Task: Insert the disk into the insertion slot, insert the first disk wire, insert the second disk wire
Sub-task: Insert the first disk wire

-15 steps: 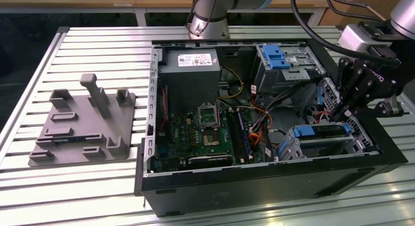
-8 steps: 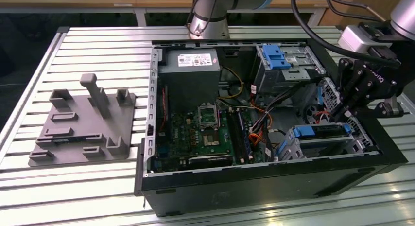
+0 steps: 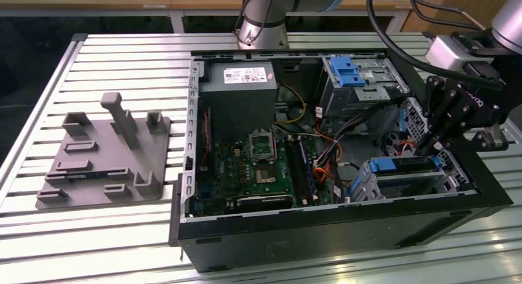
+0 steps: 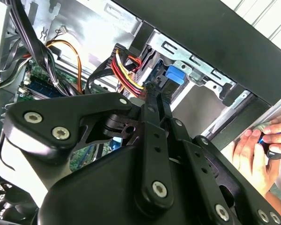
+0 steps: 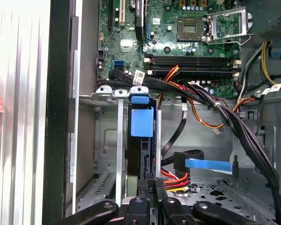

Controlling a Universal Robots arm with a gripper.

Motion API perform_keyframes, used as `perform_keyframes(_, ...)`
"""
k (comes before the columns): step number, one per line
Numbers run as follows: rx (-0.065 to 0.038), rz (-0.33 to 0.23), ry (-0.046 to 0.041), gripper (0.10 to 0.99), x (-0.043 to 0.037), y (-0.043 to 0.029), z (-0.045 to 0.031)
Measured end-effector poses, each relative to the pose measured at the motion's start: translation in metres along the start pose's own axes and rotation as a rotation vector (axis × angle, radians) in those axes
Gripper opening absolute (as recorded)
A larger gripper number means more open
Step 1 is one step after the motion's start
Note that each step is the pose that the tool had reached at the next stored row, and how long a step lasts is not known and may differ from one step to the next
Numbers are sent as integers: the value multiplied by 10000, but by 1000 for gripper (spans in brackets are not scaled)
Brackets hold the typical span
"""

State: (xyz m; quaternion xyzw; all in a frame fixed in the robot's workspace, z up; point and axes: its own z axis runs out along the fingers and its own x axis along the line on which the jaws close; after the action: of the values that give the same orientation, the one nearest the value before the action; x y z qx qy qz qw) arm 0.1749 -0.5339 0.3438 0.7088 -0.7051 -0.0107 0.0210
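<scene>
I see an open computer case [image 3: 326, 235] on a slatted metal bench [image 3: 114, 241]. The disk [image 3: 405, 164], in its blue carrier, sits inside the slot [image 3: 450, 173] at the case's corner, on the exterior view's right. My pincer [image 3: 426, 151] hangs just above it. In the first wrist view the pincer [image 5: 151, 187] is drawn almost closed, lined up over the disk's [image 5: 142, 122] edge. It seems to pinch something. Red and yellow wires [image 5: 175, 180] lie just beside it. A person's hand [image 4: 253, 150] rests outside the case wall.
</scene>
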Motion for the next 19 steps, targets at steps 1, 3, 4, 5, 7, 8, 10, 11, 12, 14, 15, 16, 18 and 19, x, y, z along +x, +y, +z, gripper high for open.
perform_keyframes(1, 0, 0, -1, 165, 3, 0, 5)
perform_keyframes(3, 1, 0, -2, 165, 5, -1, 16)
perform_keyframes(4, 0, 0, 1, 165, 5, -1, 21)
perform_keyframes(5, 0, 0, 0, 165, 5, -1, 27)
perform_keyframes(7, 0, 0, 0, 165, 5, -2, 39)
perform_keyframes(8, 0, 0, 0, 165, 5, -2, 45)
perform_keyframes(10, 0, 1, 0, 165, 5, -3, 55)
perform_keyframes(11, 0, 1, 1, 165, 5, -3, 58)
perform_keyframes(12, 1, 0, 1, 165, 5, -4, 61)
perform_keyframes(14, 1, 1, 0, 165, 5, -5, 67)
perform_keyframes(15, 0, 0, 0, 165, 5, -5, 70)
perform_keyframes(16, 0, 0, -1, 165, 5, -6, 74)
perform_keyframes(18, 1, 0, 0, 165, 5, -7, 80)
perform_keyframes(19, 0, 1, 0, 165, 5, -7, 84)
